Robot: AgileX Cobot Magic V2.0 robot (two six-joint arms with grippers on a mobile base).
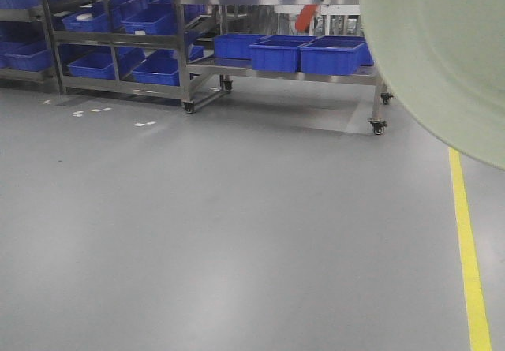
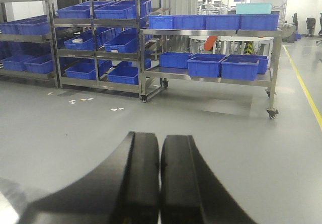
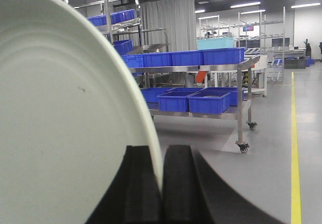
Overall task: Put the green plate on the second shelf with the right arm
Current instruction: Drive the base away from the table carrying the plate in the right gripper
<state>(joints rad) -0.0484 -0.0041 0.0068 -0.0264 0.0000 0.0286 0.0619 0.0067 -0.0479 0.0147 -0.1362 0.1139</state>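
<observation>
Green plate [image 3: 65, 113] is up off the floor, roughly on edge, with its rim pinched between the jaws of the right gripper [image 3: 162, 183]. It fills the left side of that wrist cam and pokes into the front cam's top right corner. Left gripper [image 2: 161, 183] has its jaws pressed together, hanging over grey floor [image 1: 237, 248]. A yellow line [image 1: 467, 240] runs along the right. Further back are steel racks [image 2: 211, 32] stacked with blue bins [image 2: 205, 65].
</observation>
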